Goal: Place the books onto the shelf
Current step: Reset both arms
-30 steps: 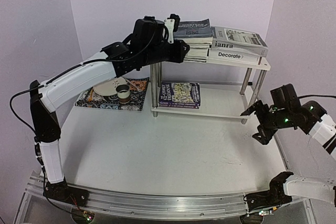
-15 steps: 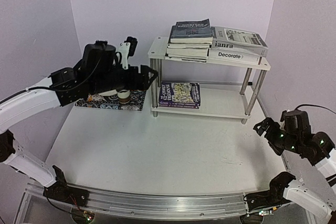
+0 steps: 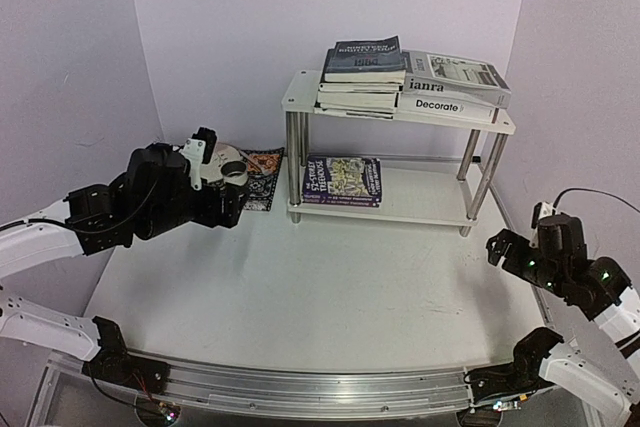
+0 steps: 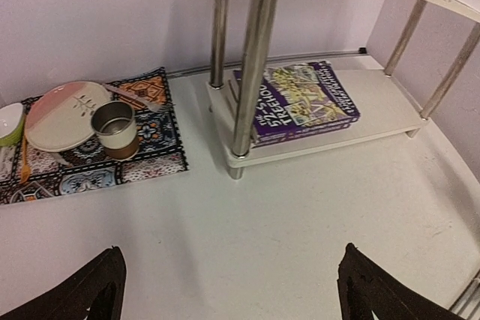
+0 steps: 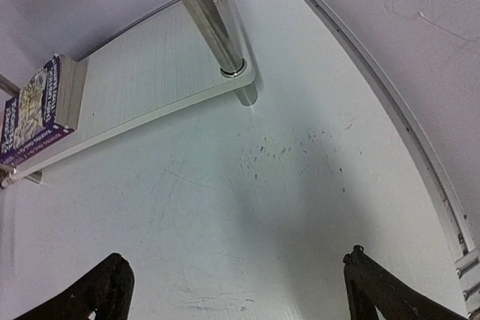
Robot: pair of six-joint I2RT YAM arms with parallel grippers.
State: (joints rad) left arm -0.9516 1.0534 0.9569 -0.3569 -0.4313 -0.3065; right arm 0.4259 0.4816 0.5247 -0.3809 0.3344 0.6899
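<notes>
Books [image 3: 372,75]: all that can be seen lie on the shelf [image 3: 430,197]; none shows on the table [image 3: 330,292].
Left gripper [image 4: 231,251]: jaws spread wide, holding nothing, high over the table, facing the shelf.
Right gripper [image 5: 236,256]: jaws spread wide, empty, near the right front leg [image 5: 214,24].
Beside the left gripper: placemat [image 4: 154,162] with plate [image 4: 67,114] and cup [image 4: 114,127].
Risk: probably a careless swing of the left arm hits the cup or a leg; a shaken shelf could slide the top piles off, since "janra" [image 3: 455,72] overhangs the board.
Count, top board: about four books in the left pile, two in the right.
Count, lower board: one purple cover [image 4: 304,99]; maybe a second book lies under it.
Count, others: one placemat, one plate, one cup, one bowl, some utensils.
</notes>
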